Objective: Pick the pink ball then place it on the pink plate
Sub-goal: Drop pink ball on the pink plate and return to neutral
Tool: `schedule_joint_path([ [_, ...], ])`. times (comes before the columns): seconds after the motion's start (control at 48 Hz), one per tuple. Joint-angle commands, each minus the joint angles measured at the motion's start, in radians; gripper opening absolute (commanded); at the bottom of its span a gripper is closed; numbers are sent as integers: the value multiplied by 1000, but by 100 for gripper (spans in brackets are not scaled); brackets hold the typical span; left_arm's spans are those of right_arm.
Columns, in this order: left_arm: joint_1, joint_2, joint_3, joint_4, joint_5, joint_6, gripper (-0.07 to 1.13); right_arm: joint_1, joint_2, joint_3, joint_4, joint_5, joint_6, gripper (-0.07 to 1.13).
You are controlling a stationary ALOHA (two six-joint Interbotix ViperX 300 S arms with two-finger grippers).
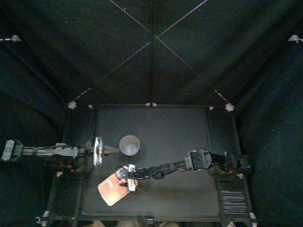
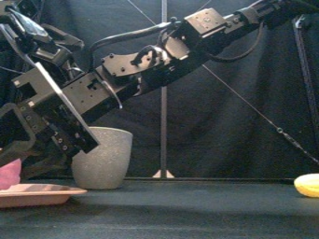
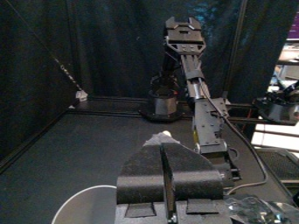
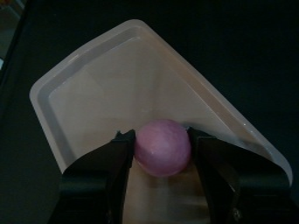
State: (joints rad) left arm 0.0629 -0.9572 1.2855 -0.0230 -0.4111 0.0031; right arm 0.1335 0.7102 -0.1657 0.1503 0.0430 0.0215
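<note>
- The right gripper point(image 4: 163, 142) is closed around a small, smooth, rounded pink ball point(image 4: 163, 149), with one black jaw on each side at its widest part.
- The ball hangs low over the floor of a flat pink plastic tray point(image 4: 105, 79). Whether it touches the tray cannot be told.
- The ball looks light and round, so it will likely roll once freed. A hold across its middle suits it.
- The left gripper point(image 3: 165, 150) rests with its jaws pressed together near a tall grey speckled cup point(image 1: 129, 144).
</note>
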Motion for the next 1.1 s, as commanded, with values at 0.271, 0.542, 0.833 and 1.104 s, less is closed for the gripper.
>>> schedule_joint_path([
  [0.271, 5, 8, -14, -3, -3, 0, 7, -5, -34, -31, -18, -5, 2, 104],
  [0.542, 3, 6, -12, -3, -3, 0, 7, -21, -127, 83, -55, -60, 0, 104],
  [0.833, 5, 6, 2, -3, -5, -3, 7, -29, -347, 373, -63, -322, -5, 104],
  [1.104, 5, 6, 5, -3, -3, -2, 7, -35, -511, 647, -14, -523, -2, 104],
])
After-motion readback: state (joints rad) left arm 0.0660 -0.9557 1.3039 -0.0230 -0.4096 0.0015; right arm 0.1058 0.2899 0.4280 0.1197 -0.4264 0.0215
